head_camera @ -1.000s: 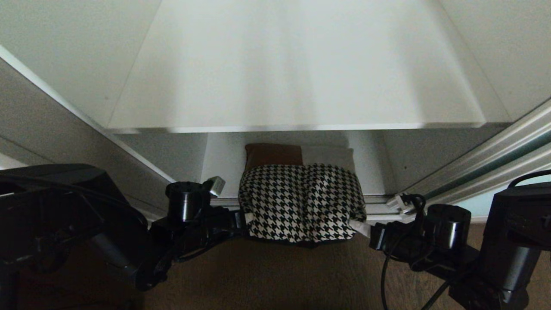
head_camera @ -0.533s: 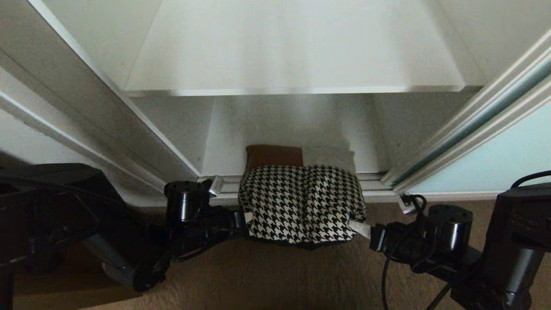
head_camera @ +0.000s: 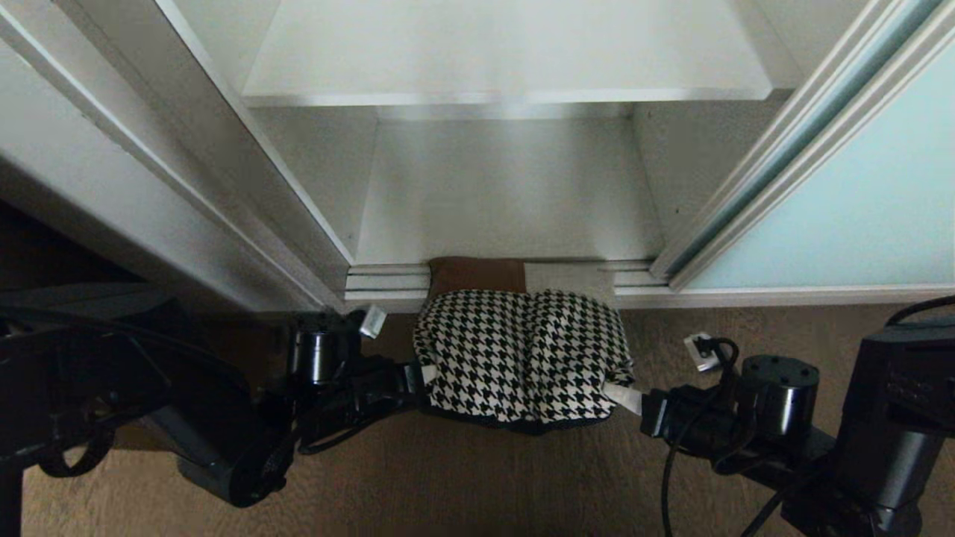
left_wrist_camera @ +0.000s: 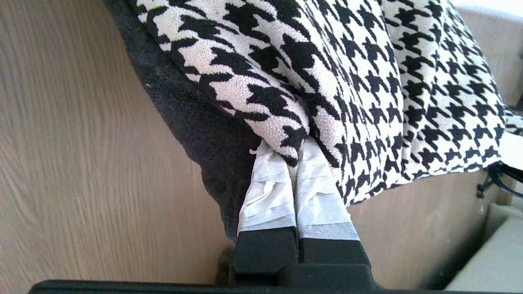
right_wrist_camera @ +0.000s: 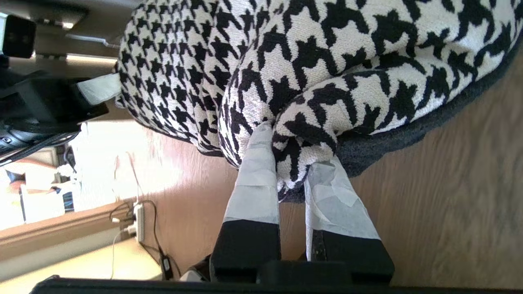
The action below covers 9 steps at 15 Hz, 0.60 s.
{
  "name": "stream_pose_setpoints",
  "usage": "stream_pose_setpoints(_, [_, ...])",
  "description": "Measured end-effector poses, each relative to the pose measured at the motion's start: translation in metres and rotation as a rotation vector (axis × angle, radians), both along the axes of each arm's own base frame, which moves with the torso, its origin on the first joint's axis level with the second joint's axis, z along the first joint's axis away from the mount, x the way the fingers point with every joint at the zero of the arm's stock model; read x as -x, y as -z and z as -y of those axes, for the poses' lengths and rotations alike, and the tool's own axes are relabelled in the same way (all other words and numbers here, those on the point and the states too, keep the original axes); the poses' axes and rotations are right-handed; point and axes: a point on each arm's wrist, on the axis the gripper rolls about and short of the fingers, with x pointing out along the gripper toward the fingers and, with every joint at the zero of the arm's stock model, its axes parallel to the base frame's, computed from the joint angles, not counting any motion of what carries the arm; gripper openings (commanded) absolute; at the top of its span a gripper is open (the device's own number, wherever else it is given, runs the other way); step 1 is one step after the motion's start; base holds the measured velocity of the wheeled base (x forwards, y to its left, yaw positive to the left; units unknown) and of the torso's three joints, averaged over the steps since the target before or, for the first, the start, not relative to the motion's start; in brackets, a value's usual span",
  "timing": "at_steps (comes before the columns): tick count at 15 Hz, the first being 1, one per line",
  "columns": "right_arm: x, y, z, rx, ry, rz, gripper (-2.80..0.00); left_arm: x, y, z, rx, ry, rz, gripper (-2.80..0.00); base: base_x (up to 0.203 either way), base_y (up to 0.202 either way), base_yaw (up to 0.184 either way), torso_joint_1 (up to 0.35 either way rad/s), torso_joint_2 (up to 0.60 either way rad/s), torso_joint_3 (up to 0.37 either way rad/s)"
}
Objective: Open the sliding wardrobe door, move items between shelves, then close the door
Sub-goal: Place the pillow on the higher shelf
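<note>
- Wood-grain floor (head_camera: 477,477) fills the foreground before an open white wardrobe; its lower shelf (head_camera: 507,194) and upper shelf (head_camera: 507,67) lie beyond both grippers.
- Compared with a second ago, the whole head view has shifted: the wardrobe now sits higher and farther off, more floor shows, and the door track (head_camera: 388,282) lies beyond the bundle instead of under it. Both grippers have moved back from the wardrobe with the bundle; the bundle keeps its place between the grippers.
- Left gripper (left_wrist_camera: 295,152): taped fingers (left_wrist_camera: 269,196) pressed together, pinching a fold at the edge of the houndstooth bundle (head_camera: 522,354).
- Right gripper (right_wrist_camera: 292,159): taped fingers (right_wrist_camera: 255,179) clamped on a thicker fold at the bundle's opposite edge, a wad of fabric between them.
- Houndstooth bundle: hangs between the two grippers above the floor, dark underside (left_wrist_camera: 196,118) showing, outside the compartment.
- Brown-and-grey fabric (head_camera: 477,273): just beyond the bundle, over the track.
- Sliding wardrobe door (head_camera: 843,216): frosted aqua panel, beyond the right gripper, pushed aside.
- Wardrobe side post (head_camera: 186,171): off-white, beyond the left gripper.
</note>
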Motion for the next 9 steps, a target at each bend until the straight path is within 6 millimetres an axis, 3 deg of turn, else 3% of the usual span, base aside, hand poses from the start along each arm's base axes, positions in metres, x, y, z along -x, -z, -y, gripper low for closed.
stream_pose_setpoints(2, [0.001,-0.002,0.000,-0.001,-0.001,0.003,-2.80,0.001,-0.003,-0.001,0.002,-0.006,0.008,-2.80,-0.127,0.000,-0.003,0.001,0.01,0.003])
stream_pose_setpoints(9, [0.015,-0.029,0.005,-0.026,-0.001,0.069,-2.80,0.012,-0.035,-0.005,0.012,-0.050,0.036,-2.80,0.000,0.000,0.000,0.000,0.00,0.000])
